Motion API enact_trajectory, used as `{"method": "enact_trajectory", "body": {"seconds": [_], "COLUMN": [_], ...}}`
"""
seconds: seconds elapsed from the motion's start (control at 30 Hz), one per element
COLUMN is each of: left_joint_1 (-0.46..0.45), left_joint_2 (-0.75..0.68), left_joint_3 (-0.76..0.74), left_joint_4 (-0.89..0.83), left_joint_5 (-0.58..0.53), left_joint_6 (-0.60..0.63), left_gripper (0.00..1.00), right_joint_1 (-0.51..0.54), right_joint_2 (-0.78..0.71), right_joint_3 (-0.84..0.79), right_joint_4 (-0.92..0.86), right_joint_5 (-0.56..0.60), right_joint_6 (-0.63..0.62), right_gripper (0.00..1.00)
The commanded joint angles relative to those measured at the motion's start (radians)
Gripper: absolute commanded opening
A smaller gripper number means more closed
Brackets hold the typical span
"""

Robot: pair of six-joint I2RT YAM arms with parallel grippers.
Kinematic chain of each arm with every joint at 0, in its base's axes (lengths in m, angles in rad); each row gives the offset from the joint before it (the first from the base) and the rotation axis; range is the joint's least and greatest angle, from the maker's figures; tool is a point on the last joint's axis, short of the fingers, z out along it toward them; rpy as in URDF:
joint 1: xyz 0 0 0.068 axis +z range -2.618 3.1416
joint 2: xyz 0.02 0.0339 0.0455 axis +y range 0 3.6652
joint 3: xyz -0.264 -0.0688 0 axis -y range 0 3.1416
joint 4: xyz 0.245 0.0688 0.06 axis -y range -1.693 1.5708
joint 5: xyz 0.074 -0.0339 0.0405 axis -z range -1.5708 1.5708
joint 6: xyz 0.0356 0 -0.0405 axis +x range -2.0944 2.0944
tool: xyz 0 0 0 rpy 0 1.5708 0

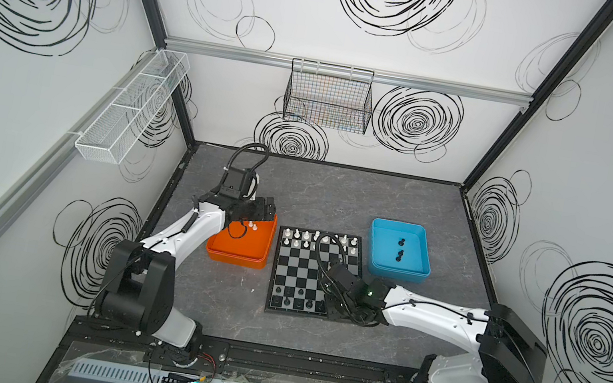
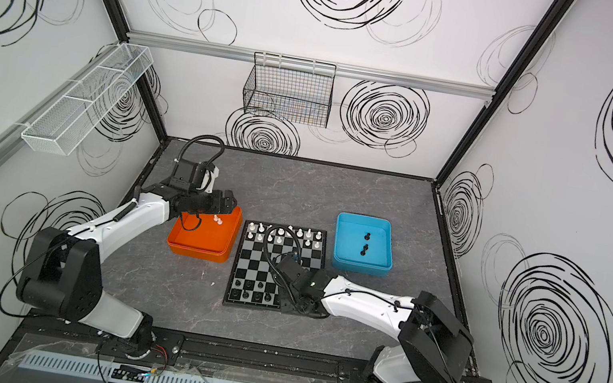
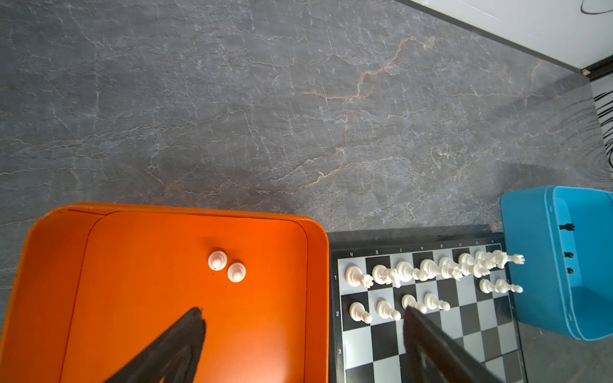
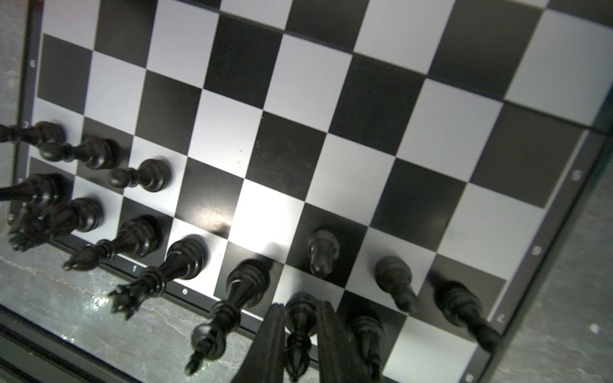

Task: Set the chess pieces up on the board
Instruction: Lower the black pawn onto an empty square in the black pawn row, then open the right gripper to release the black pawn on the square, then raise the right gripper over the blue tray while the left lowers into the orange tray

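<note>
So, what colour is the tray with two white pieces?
The tray is orange; left wrist view shows it best.

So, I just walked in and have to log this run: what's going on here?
Two robot arms are setting chess pieces on the board. The right claw flanks a black piece standing in the board's near edge row; whether it grips it is unclear. The left claw hangs open above the orange tray, where two white pieces wait. Three black pieces are in the blue tray. The other white pieces stand along the far rows.
</note>
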Motion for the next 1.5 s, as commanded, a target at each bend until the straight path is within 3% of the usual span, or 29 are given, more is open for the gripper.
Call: {"method": "enact_trajectory", "body": {"seconds": [0.0,0.37,0.73,0.8,0.87,1.03,1.3,1.47], "left_joint_1": [-0.011,-0.014,-0.014,-0.012,-0.009,0.016,0.041,0.054], "left_joint_2": [0.01,0.008,0.006,0.007,0.008,0.026,0.109,0.154], "left_joint_3": [-0.002,-0.001,0.001,0.001,0.004,0.005,0.043,0.061], "left_joint_4": [0.013,0.013,0.007,0.002,-0.009,-0.03,-0.086,-0.111], "left_joint_5": [-0.01,-0.014,-0.036,-0.056,-0.091,-0.128,-0.174,-0.192], "left_joint_6": [0.012,0.013,0.008,0.003,-0.005,-0.028,-0.078,-0.097], "left_gripper": [0.96,0.96,0.96,0.96,0.96,0.96,1.0,0.94], "right_joint_1": [-0.005,-0.005,-0.012,-0.031,-0.07,-0.231,-0.435,-0.54], "right_joint_2": [-0.001,-0.021,-0.077,-0.092,-0.108,-0.147,-0.185,-0.179], "right_joint_3": [0.006,0.034,0.14,0.159,0.17,0.199,0.242,0.255], "right_joint_4": [-0.001,-0.026,-0.132,-0.154,-0.173,-0.191,-0.118,-0.088], "right_joint_5": [0.008,0.013,0.061,0.072,0.085,0.093,0.124,0.087], "right_joint_6": [0.002,0.004,0.0,-0.014,-0.044,-0.169,-0.325,-0.377], "right_gripper": [0.23,0.25,0.46,0.56,0.74,0.9,0.94,0.94]}}
